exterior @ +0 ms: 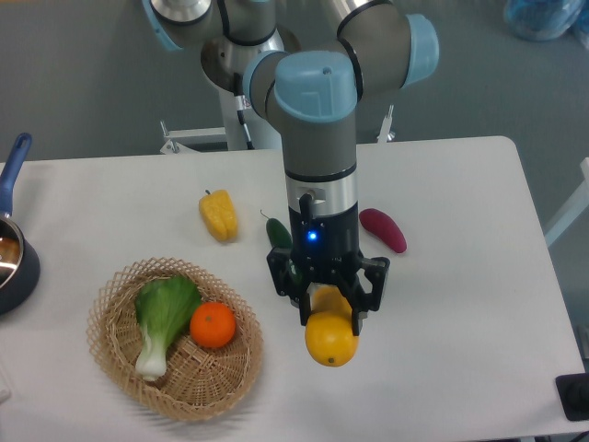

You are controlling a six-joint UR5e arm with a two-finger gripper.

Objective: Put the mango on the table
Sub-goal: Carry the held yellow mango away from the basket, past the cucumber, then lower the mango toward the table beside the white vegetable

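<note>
The mango [331, 337] is a smooth yellow-orange oval fruit, held between the fingers of my gripper [329, 318], which is shut on its upper part. Its lower end hangs well above the white table [460, 295], right of the basket. The gripper points down at a slant and hides the mango's top.
A wicker basket [115, 354] at the front left holds a bok choy [161, 318] and an orange [213, 324]. A yellow pepper [218, 215], a cucumber [277, 232] and a purple eggplant [383, 229] lie behind the gripper. A dark pot [11, 258] stands at the left edge.
</note>
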